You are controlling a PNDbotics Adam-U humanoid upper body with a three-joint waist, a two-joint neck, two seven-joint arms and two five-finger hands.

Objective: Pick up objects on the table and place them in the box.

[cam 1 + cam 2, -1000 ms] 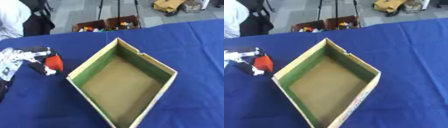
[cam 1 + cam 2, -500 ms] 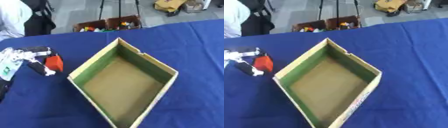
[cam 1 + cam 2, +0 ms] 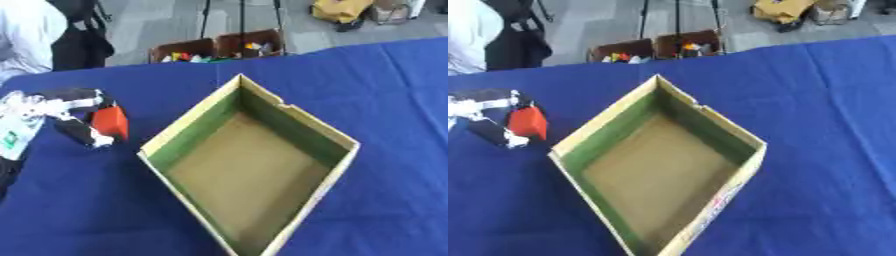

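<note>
My left hand [image 3: 63, 107] is at the left side of the blue table, its fingers and thumb curled round a red object [image 3: 111, 123]. The hand and the red object [image 3: 528, 123] sit just left of the cardboard box [image 3: 346, 142], close to its left corner. The box stands open in the middle of the table, turned like a diamond, with green inner walls and a bare brown floor. My right hand shows in neither view.
The blue cloth [image 3: 385, 85] covers the whole table. Beyond the far edge, two small boxes of coloured items [image 3: 219, 49] stand on the grey floor. A person in a white top [image 3: 26, 37] stands at the far left.
The camera has shifted slightly. My left hand with the red object stays at about the same spot beside the box's left corner.
</note>
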